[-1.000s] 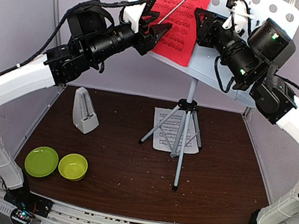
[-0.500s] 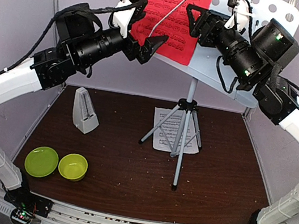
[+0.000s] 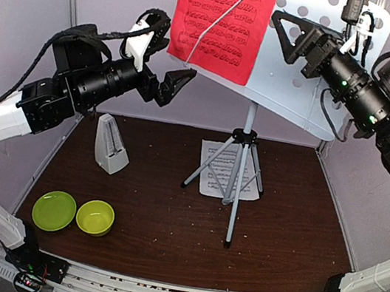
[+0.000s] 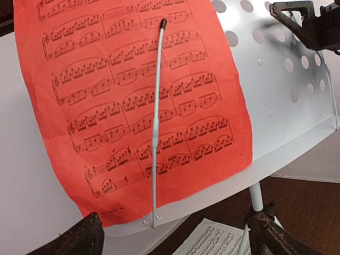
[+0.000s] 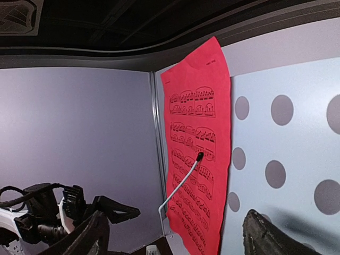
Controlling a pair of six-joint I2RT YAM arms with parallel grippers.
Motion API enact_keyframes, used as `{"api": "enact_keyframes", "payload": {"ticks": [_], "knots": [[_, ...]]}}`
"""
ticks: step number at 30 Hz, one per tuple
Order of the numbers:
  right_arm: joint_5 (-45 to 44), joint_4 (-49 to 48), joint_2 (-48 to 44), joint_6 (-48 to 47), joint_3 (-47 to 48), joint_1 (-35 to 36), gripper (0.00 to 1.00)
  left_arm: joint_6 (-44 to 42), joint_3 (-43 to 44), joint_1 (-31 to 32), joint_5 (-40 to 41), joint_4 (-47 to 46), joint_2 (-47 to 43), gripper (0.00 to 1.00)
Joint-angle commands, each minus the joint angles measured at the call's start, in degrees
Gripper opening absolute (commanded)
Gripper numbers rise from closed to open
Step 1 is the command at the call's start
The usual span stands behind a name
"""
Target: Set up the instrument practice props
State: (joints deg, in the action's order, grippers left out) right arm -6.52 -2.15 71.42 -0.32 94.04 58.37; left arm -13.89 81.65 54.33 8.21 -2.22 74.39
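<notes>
Progress: red music sheet (image 3: 222,19) sits under the wire arm (image 3: 215,23) on the music stand (image 3: 302,89); white music sheet (image 3: 215,170) lies on the table (image 3: 164,238) beneath it (unplaced), metronome (image 3: 111,145) upright nearby. Left gripper (image 3: 173,87) and right gripper (image 3: 284,35) gape empty.

Near left of the dark brown table (image 3: 166,231): a shallow lime-green bowl (image 3: 54,210), a deeper lime-green bowl (image 3: 95,217) just right.
</notes>
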Motion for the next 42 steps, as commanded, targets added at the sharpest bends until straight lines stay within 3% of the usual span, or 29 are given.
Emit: {"api": "enact_keyframes", "payload": {"ticks": [1, 7, 14, 18, 21, 27, 42], "knots": [[5.67, 5.97, -8.01, 3.19, -7.44, 0.30, 0.88, 2.65, -4.06, -0.10, 1.79, -0.41, -2.86, 0.98], [12.98, 9.03, -18.16, 4.08, -20.61, 2.81, 0.81, 4.14, -8.74, -0.08, 1.48, -0.38, -4.89, 0.98], [13.61, 21.64, -21.28, 2.14, -22.02, 8.28, 0.78, 4.92, -10.46, -0.09, 0.86, -0.05, -5.63, 0.98], [11.25, 23.68, -25.40, 8.86, -29.67, 10.22, 0.76, 5.55, -11.72, -0.01, 1.24, 0.64, -6.71, 0.98], [6.93, 23.18, -28.99, 19.42, -37.17, 9.90, 0.76, 7.07, -13.43, -0.04, 2.01, 1.09, -7.70, 0.98], [5.37, 18.23, -33.66, 38.63, -51.83, 3.50, 0.74, 12.81, -15.98, -0.10, 3.46, 3.31, -7.53, 0.98], [7.73, 17.24, -31.99, 58.54, -66.68, -19.96, 0.64, 36.43, -13.97, -7.26, -5.09, 13.32, 2.80, 0.88]]}}
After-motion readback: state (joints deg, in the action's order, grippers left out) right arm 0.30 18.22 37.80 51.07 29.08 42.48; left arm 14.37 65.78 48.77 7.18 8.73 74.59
